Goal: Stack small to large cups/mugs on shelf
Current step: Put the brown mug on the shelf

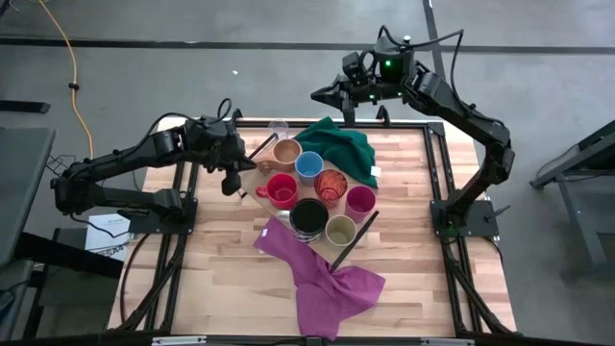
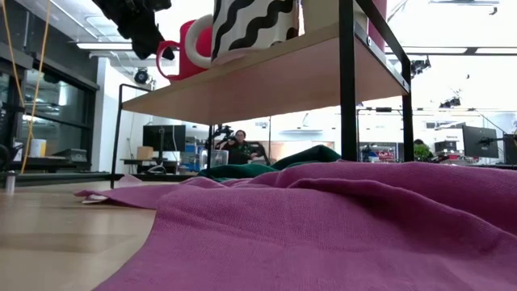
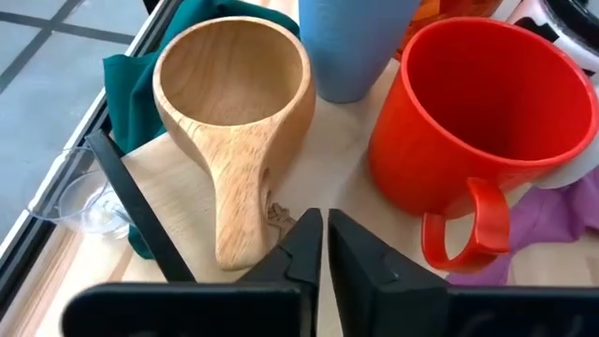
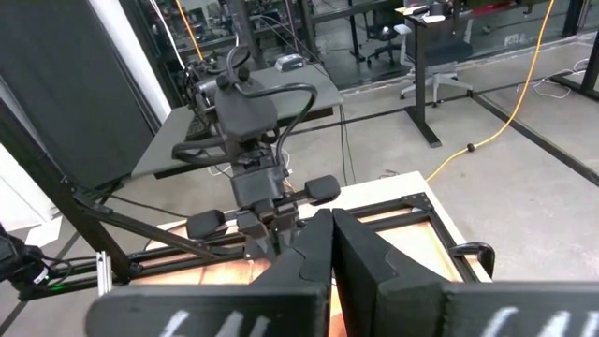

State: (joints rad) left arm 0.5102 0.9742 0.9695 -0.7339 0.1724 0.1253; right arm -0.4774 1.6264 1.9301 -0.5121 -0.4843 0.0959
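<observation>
The shelf (image 1: 263,167) stands mid-table with cups on its board (image 3: 339,167). In the high view they are the tan wooden cup (image 1: 286,151), blue cup (image 1: 308,166), red mug (image 1: 282,189), orange patterned cup (image 1: 331,185), magenta cup (image 1: 360,200), black mug (image 1: 308,217) and olive-beige cup (image 1: 341,231). The clear glass (image 1: 279,128) is off the shelf's far end. My left gripper (image 1: 235,181) is shut and hovers between the tan cup's handle (image 3: 234,211) and the red mug's handle (image 3: 473,229), touching neither. My right gripper (image 4: 332,229) is shut, beyond the table's far edge (image 1: 323,94).
A green cloth (image 1: 341,144) lies bunched at the shelf's far side. A purple cloth (image 1: 322,279) spreads from under the shelf toward the near edge and fills the low view (image 2: 339,226). The shelf's black frame ends (image 3: 131,201) stand up beside the cups. A person (image 2: 240,145) sits far behind.
</observation>
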